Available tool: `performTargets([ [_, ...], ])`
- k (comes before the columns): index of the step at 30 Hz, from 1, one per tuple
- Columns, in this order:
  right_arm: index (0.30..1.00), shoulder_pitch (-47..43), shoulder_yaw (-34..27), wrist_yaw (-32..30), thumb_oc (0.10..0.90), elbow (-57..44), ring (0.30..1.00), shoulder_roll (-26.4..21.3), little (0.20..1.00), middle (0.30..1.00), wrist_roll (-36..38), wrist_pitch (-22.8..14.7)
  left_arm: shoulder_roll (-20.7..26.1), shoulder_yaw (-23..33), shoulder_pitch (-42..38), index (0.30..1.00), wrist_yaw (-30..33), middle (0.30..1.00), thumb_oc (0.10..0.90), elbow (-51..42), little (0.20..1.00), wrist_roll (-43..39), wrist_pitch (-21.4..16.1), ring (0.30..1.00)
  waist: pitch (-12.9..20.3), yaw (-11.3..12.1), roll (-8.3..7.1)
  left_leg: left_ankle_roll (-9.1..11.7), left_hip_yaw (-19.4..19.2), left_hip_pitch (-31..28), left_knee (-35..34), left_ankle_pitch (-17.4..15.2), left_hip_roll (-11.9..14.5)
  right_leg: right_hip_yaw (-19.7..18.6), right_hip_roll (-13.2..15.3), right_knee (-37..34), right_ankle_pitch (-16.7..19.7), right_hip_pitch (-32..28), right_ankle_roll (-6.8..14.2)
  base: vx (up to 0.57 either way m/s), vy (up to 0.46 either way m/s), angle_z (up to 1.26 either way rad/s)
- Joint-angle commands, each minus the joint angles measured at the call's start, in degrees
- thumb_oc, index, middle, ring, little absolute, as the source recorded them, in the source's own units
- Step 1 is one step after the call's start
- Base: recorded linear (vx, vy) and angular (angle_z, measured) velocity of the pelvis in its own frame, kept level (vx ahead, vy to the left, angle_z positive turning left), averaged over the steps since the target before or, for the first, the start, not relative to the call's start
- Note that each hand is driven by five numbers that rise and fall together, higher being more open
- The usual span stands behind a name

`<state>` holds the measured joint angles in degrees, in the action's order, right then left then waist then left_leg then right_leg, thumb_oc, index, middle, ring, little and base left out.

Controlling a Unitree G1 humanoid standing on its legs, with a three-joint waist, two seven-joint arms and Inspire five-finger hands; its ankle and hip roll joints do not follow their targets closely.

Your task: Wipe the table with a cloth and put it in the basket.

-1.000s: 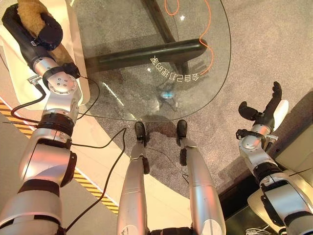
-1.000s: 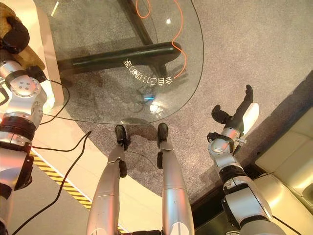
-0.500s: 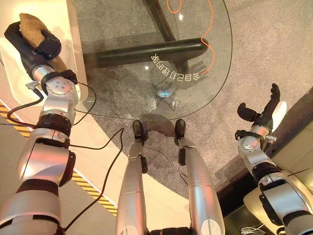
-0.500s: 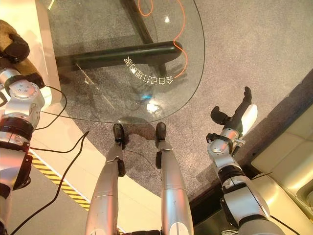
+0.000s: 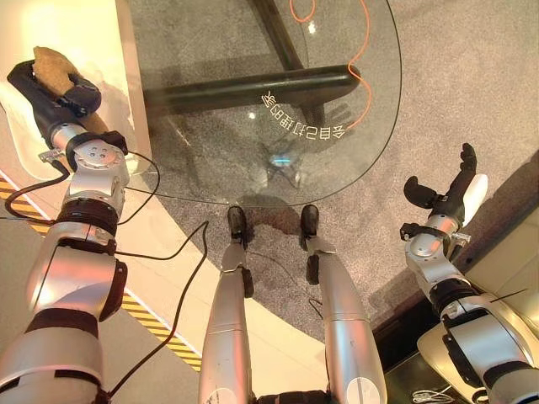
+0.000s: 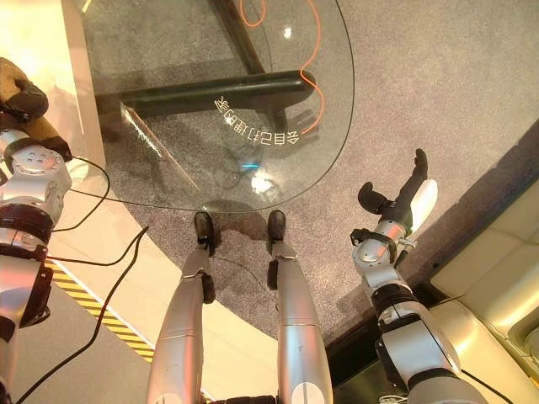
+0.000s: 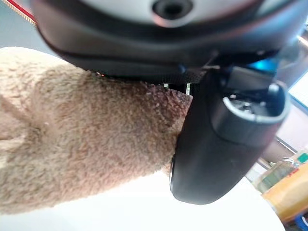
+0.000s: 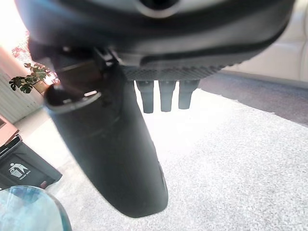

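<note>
Gripping the tan cloth (image 5: 52,69), the left hand (image 5: 46,82) hangs over a white surface (image 5: 84,34) beside the glass table (image 5: 253,126); the right hand (image 5: 450,189) hangs open above carpet (image 5: 472,84).

Left arm: stretched forward, dark left hand (image 5: 52,82) with fingers curled round a fuzzy tan cloth (image 5: 50,67).
Right arm: low at the side, dark right hand (image 5: 446,192) with fingers straight, empty.

Orange cord (image 5: 364,50); grey carpet (image 5: 472,76).
</note>
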<state>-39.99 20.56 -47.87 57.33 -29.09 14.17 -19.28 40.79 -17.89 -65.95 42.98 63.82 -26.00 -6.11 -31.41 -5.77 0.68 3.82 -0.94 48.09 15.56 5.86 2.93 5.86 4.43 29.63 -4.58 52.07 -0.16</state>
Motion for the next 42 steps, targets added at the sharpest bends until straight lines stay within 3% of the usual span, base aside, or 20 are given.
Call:
performTargets([
  [1, 0.9, 0.84, -2.51, -2.54, 0.8, -1.77, 0.9, -2.18, 0.9, 0.9, 1.24, -2.62, 8.7, 1.65, -5.15, 0.3, 2.57, 0.3, 0.1, -0.01, 0.2, 3.15, -2.81, 0.3, 1.62, 1.33, -1.16, -0.84, -3.43, -1.16, 5.62, -7.36, -1.91, 1.03, -3.19, -4.17, -0.72, -3.07, 1.33, 0.0, 0.0, 0.0],
  [4, 0.9, 0.68, -2.42, -2.52, 0.8, -1.76, 0.9, -2.19, 0.9, 0.9, 1.38, -2.7, 8.78, 1.42, -5.37, 0.3, 2.3, 0.3, 0.1, 0.06, 0.2, 2.8, -2.71, 0.3, 1.62, 1.37, -1.15, -0.81, -3.4, -1.06, 5.6, -7.33, -1.92, 1.06, -3.13, -4.26, -0.63, -3.02, 1.4, 0.0, 0.0, 0.0],
  [6, 0.9, 0.8, -2.42, -2.72, 0.8, -2.19, 0.9, -2.07, 0.9, 0.9, 1.27, -2.55, 8.65, 1.35, -5.37, 0.9, 2.18, 0.9, 0.8, -0.02, 0.9, 2.71, -2.23, 0.9, 1.62, 1.33, -1.19, -0.81, -3.33, -0.99, 5.63, -7.34, -1.99, 1.06, -3.08, -4.35, -0.5, -2.97, 1.46, 0.0, 0.0, 0.0],
  [32, 0.9, 0.77, -2.51, -2.83, 0.8, -2.1, 0.9, -1.69, 0.9, 0.9, 0.69, -2.65, 8.22, 1.72, -4.89, 0.9, 2.83, 0.9, 0.8, -1.99, 0.9, 3.0, -4.07, 0.9, 1.62, 1.65, -1.05, -0.76, -3.14, -1.12, 5.89, -7.31, -2.15, 1.12, -2.97, -4.29, -0.35, -3.22, 1.49, 0.0, 0.0, 0.0],
  [37, 0.9, 1.48, -1.94, 1.13, 0.8, -1.66, 0.9, -1.34, 0.9, 0.9, 0.88, -1.29, 8.24, 2.12, -4.12, 0.9, 3.53, 0.9, 0.8, -2.97, 0.9, 1.98, -5.72, 0.9, 1.62, 1.85, -0.98, -0.88, -2.7, -2.47, 5.33, -7.19, -2.51, 0.89, -3.22, -4.43, -0.37, -4.34, 1.58, -0.01, -0.019, 0.0],
  [42, 0.9, 3.44, -1.34, 9.4, 0.8, 1.46, 0.9, 0.16, 0.9, 0.9, 4.28, 0.45, 8.19, 4.43, -1.59, 0.9, 3.64, 0.9, 0.8, -5.68, 0.9, -1.02, -9.27, 0.9, 1.62, 2.45, -0.39, -0.81, -2.42, -7.63, 2.4, -6.2, -2.99, 0.81, -3.13, -6.06, -0.06, -8.96, 2.33, -0.01, -0.073, 0.0],
])
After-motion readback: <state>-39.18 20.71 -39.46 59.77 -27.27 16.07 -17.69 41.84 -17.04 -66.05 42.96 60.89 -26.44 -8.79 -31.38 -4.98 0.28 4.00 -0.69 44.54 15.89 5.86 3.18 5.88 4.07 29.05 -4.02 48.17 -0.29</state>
